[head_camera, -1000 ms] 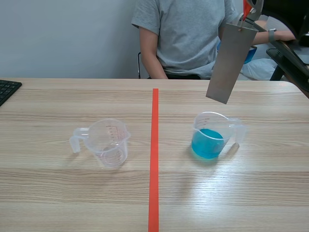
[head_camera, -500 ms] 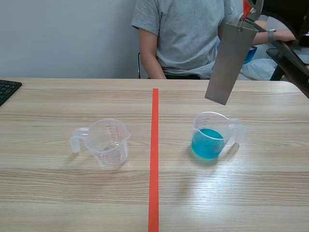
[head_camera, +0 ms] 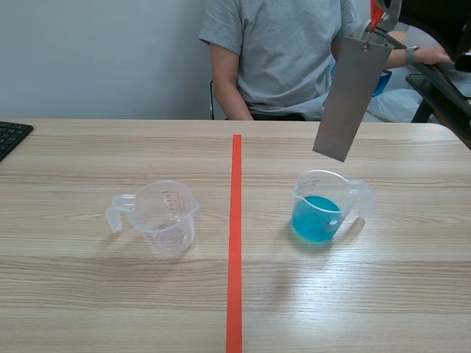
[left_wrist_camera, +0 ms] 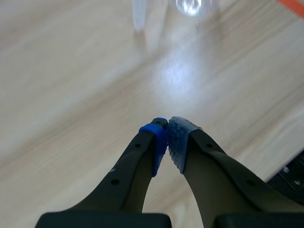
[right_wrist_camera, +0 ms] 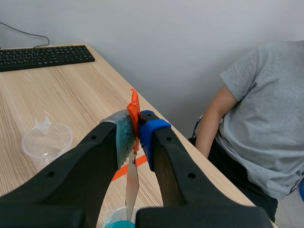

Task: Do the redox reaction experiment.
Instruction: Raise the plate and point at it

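Dip step not yet done: your right gripper (right_wrist_camera: 135, 135) pinches the metal plate (head_camera: 352, 99) at upper right, hanging tilted over the blue-liquid cup (head_camera: 318, 215) right of centre, left gripper (left_wrist_camera: 168, 142) closed empty, so lower the plate straight in.

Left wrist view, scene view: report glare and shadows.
Left wrist view: bright glare patch on the table between the shut left gripper and the clear cup. Scene view: soft, faint shadow beside the blue-liquid cup; pale sheen on the wood near it.
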`<action>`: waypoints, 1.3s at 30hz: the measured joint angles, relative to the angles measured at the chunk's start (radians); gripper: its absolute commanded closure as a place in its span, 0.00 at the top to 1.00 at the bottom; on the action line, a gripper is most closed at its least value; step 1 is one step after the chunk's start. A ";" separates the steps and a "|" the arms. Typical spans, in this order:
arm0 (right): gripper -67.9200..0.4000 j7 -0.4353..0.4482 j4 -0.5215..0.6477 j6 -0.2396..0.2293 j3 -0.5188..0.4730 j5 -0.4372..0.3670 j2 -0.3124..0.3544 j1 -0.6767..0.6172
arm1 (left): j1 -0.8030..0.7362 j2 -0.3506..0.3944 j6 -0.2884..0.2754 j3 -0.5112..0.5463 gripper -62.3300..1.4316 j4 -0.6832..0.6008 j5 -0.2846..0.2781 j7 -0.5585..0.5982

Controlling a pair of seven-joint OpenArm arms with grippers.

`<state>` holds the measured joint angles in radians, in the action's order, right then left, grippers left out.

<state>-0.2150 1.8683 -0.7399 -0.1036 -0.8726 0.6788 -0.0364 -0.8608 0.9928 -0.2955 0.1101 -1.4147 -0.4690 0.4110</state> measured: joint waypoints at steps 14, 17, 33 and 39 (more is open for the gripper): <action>0.03 0.000 0.000 0.000 0.000 0.000 0.000 0.000 | 0.494 0.079 -0.117 -0.274 0.10 -0.129 0.008 0.020; 0.03 0.000 0.000 0.000 0.000 0.000 0.000 0.000 | 0.634 0.062 -0.117 -0.410 0.10 -0.133 0.019 -0.032; 0.03 -0.003 0.000 0.000 0.000 0.000 0.000 0.000 | 1.147 -0.268 -0.043 -0.834 0.10 -0.064 0.061 -0.335; 0.03 -0.004 0.000 0.000 0.000 0.000 0.000 0.000 | 1.258 -0.381 -0.005 -0.917 0.10 0.063 0.079 -0.348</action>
<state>-0.2188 1.8683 -0.7399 -0.1036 -0.8730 0.6788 -0.0364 0.3973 0.6121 -0.3004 -0.8074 -1.3518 -0.3904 0.0628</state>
